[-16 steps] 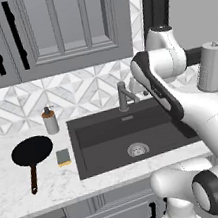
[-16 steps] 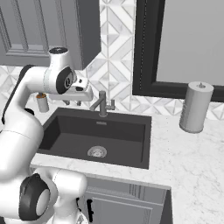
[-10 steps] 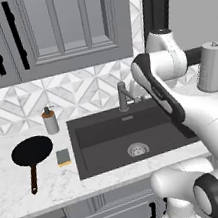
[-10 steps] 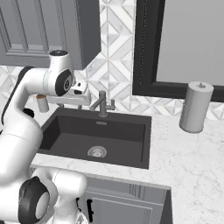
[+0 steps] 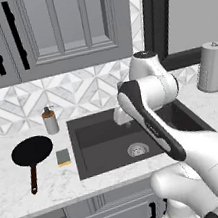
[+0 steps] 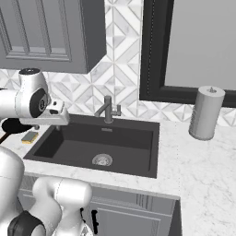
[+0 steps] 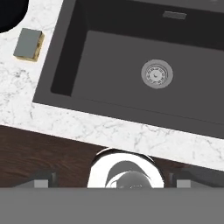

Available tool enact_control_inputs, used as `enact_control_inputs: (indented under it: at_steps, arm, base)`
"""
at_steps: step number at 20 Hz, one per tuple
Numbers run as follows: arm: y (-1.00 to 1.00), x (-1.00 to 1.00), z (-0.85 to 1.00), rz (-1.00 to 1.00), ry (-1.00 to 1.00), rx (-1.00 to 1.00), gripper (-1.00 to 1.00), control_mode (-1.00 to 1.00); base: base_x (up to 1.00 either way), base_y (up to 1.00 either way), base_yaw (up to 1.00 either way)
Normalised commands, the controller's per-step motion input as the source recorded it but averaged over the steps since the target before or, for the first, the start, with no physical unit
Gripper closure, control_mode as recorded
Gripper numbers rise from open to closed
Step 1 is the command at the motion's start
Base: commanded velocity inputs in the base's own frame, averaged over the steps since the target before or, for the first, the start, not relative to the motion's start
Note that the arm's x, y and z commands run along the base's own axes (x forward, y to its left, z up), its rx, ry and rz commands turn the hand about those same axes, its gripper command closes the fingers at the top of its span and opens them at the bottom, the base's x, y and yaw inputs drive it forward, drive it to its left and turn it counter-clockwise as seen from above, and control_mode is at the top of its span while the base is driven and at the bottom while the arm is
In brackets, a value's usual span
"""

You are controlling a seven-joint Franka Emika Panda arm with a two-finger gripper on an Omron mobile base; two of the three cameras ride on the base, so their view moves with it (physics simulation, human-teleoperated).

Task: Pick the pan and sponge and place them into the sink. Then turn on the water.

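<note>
- Grey finger tips are wide apart in your hand view, so you can tell the jaws stand open; the gripper (image 6: 57,118) hangs above the sink's left part.
- Below it you see the charcoal sink (image 7: 78,61) and its steel drain (image 7: 156,73).
- Left of the sink, the sponge (image 5: 63,157) lies on the marble counter (image 5: 9,192), just beside the pan (image 5: 31,151).

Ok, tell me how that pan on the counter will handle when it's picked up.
The pan is probably rigid. Its long handle sticks out to one side, so gripped there, the round dish would likely droop. It lies flat, so rolling seems unlikely, though it may slide on the smooth marble counter.
</note>
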Motion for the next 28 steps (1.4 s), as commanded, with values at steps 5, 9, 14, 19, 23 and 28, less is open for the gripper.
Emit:
enact_control_inputs:
  at_steps: [5, 9, 14, 19, 23, 28]
  arm:
    - [1.00, -0.03, -0.04, 0.10, 0.00, -0.05, -1.00, -1.00]
    - [0.91, 0.04, -0.16, 0.10, 0.02, -0.02, -1.00, -1.00]
    - [0.91, 0.17, -0.28, 0.09, 0.01, 0.00, -1.00, -1.00]
    - [0.99, 0.19, -0.38, 0.04, 0.04, 0.00, -1.00, -1.00]
    - [0.79, 0.28, -0.41, 0.00, 0.01, 0.00, -1.00, -1.00]
    - [0.57, 0.26, -0.29, -0.02, 0.06, 0.04, -1.00, -1.00]
  base:
    - [0.00, 0.00, 0.00]
    - [0.00, 0.00, 0.00]
    - [0.00, 0.00, 0.00]
    - [0.00, 0.00, 0.00]
    - [0.00, 0.00, 0.00]
    - [0.00, 0.00, 0.00]
